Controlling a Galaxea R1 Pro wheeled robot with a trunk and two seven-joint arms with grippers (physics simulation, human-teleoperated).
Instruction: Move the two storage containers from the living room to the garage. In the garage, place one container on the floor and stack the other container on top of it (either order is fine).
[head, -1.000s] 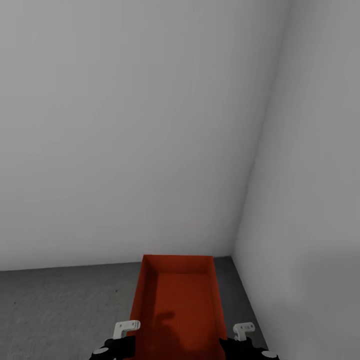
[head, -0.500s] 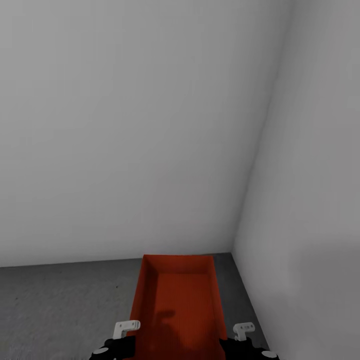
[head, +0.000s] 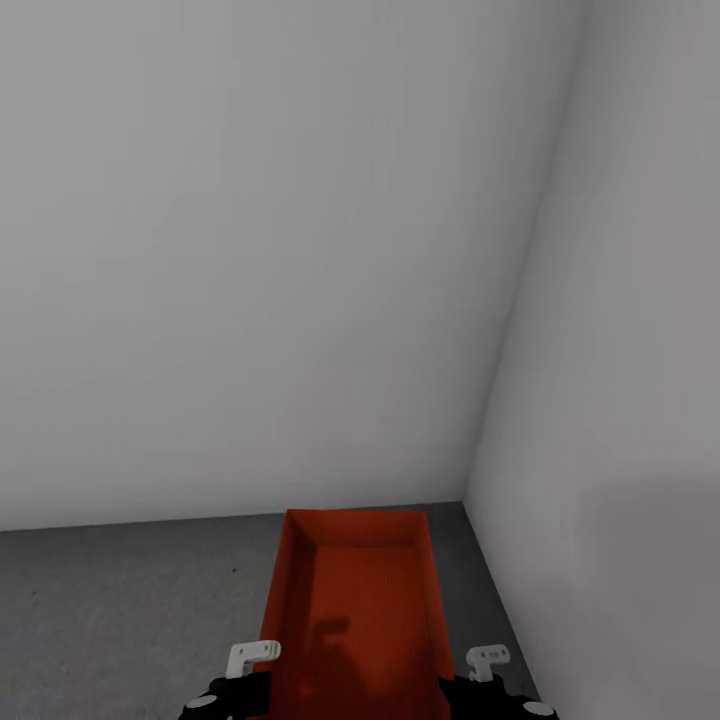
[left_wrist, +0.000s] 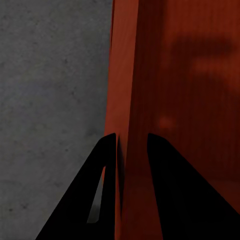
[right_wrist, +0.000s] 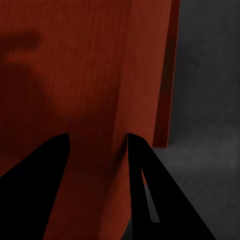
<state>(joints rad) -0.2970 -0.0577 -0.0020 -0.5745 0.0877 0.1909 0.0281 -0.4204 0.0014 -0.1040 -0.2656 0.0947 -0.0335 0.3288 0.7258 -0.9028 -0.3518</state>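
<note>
Orange-red storage container (head: 352, 610) above grey floor (head: 120, 600), left claw (left_wrist: 131, 142) and right claw (right_wrist: 95, 140) each pinching a side wall

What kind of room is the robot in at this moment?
Most likely a garage or bare utility room: plain pale grey walls meeting in a corner, a rough dark grey concrete floor, and no furniture near the orange-red storage container.

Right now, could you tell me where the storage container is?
In the head view the storage container sits low and centre-right, gripped by its side walls between the left gripper and right gripper, above the concrete floor near the garage corner.
</note>
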